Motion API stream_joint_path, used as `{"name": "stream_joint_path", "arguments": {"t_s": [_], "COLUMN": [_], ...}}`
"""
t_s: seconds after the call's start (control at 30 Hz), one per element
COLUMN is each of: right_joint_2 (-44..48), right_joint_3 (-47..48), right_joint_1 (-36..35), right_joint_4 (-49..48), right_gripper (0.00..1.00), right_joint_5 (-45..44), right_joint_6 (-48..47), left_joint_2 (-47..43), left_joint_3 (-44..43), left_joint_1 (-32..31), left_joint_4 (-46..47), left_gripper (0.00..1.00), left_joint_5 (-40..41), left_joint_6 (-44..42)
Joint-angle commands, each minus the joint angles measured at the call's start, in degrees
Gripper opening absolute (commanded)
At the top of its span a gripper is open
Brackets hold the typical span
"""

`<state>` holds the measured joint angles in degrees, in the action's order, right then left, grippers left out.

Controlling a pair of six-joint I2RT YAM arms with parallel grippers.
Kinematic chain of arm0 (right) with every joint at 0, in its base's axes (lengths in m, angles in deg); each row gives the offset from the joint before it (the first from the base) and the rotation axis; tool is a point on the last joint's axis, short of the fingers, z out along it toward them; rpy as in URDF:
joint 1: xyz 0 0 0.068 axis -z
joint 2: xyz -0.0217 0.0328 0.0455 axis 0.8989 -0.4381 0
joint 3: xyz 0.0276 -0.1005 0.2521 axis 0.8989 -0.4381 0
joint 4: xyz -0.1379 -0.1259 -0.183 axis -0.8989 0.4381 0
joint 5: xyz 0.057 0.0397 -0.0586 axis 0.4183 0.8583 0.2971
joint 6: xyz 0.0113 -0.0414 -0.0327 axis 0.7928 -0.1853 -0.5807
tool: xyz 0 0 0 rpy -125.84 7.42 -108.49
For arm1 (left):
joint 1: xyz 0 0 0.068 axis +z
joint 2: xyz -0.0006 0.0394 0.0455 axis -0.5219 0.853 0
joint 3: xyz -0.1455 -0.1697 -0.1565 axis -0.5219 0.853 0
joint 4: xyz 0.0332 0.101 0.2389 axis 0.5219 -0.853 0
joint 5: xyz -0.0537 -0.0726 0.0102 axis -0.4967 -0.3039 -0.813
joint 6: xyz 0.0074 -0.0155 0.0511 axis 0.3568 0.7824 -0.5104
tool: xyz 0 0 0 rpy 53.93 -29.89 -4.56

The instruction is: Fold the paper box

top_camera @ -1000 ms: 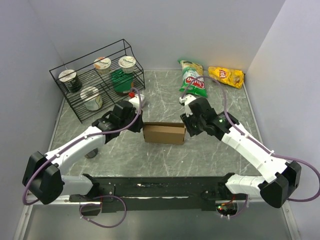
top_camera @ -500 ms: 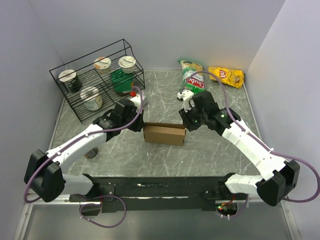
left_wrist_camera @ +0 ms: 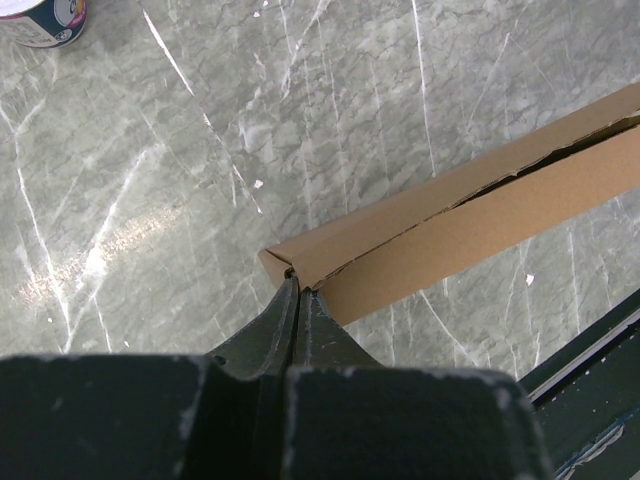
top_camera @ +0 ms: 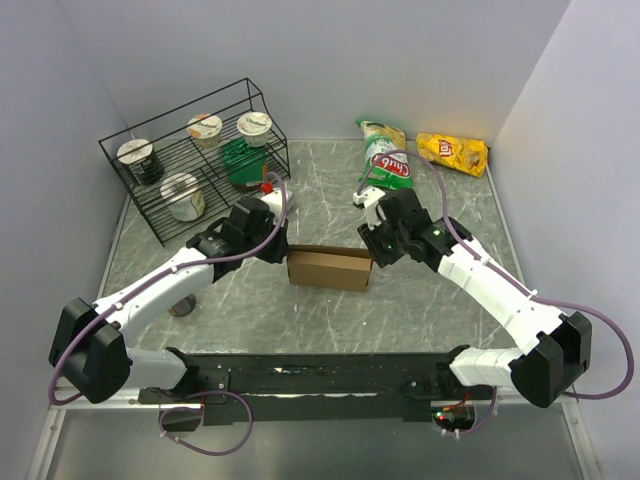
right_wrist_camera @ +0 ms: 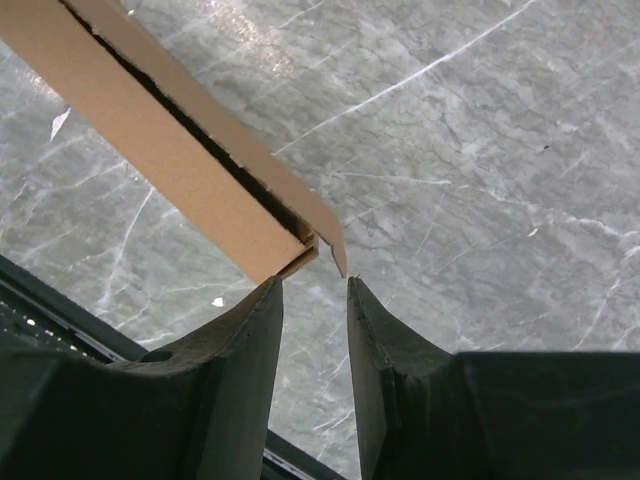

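**Position of the workpiece.** The paper box (top_camera: 329, 268) lies on the table (top_camera: 330, 200) at mid-width, just ahead of the arm bases. It is already folded into a long, low shape. Its long axis runs left to right across the table, so one short end faces each arm. The wire rack (top_camera: 180, 165) and the chip bags (top_camera: 385, 155) are well apart from it and play no part in this step.

**Left claw.** The left claw (left_wrist_camera: 298, 295) is fully closed, with finger against finger. Its tips touch the left end corner of the box (left_wrist_camera: 480, 215). From that corner the box runs away from the claw, up and to the right in the wrist view. The view is too tight to show whether a thin cardboard edge is nipped between the tips, so treat this contact as a brace, not a confirmed grip.

**Right claw.** The right claw (right_wrist_camera: 313, 290) stands part open and holds nothing. The right end of the box (right_wrist_camera: 180, 130) lies just beyond its tips, slightly toward the left-hand finger. A small end flap (right_wrist_camera: 337, 255) juts out in line with the gap between the fingers. A dark seam (right_wrist_camera: 215, 160) along the box shows that the long flap is not fully seated.

**Governing relation.** Both claws are about equally near their own ends of the box. The loose flap is at the right end, directly ahead of the open right claw. The next move is therefore probably a short advance along the long axis to tuck or pinch that flap, with the left claw resisting the push.
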<state>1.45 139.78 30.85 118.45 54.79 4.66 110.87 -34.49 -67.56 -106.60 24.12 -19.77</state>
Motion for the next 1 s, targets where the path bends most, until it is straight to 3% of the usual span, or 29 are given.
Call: {"name": "stream_joint_path", "arguments": {"t_s": [0.0,0.43,0.83,0.97], "right_joint_2": [-1.0,-3.0,-4.0,-5.8], "right_joint_3": [-0.3,-2.0,0.0,2.7], "right_joint_1": [-0.1,-0.2,-0.2,-0.4], "right_joint_4": [-2.6,-4.2,-3.1,-0.5], "right_gripper": [0.4,0.31,0.03,0.0], "right_joint_5": [-1.2,-1.6,-0.9,0.7], "right_joint_6": [-0.8,-0.9,1.8,5.4], "left_joint_2": [0.0,-0.9,-1.3,-0.9], "left_joint_3": [-1.7,-1.0,-0.1,0.2], "left_joint_1": [-0.3,-0.3,-0.8,-1.8], "left_joint_4": [-3.0,-2.9,-2.4,-1.9], "left_gripper": [0.01,0.01,0.01,0.01], "left_joint_5": [-0.1,0.1,1.0,1.7], "left_joint_6": [-0.2,-0.1,1.3,2.6]}}
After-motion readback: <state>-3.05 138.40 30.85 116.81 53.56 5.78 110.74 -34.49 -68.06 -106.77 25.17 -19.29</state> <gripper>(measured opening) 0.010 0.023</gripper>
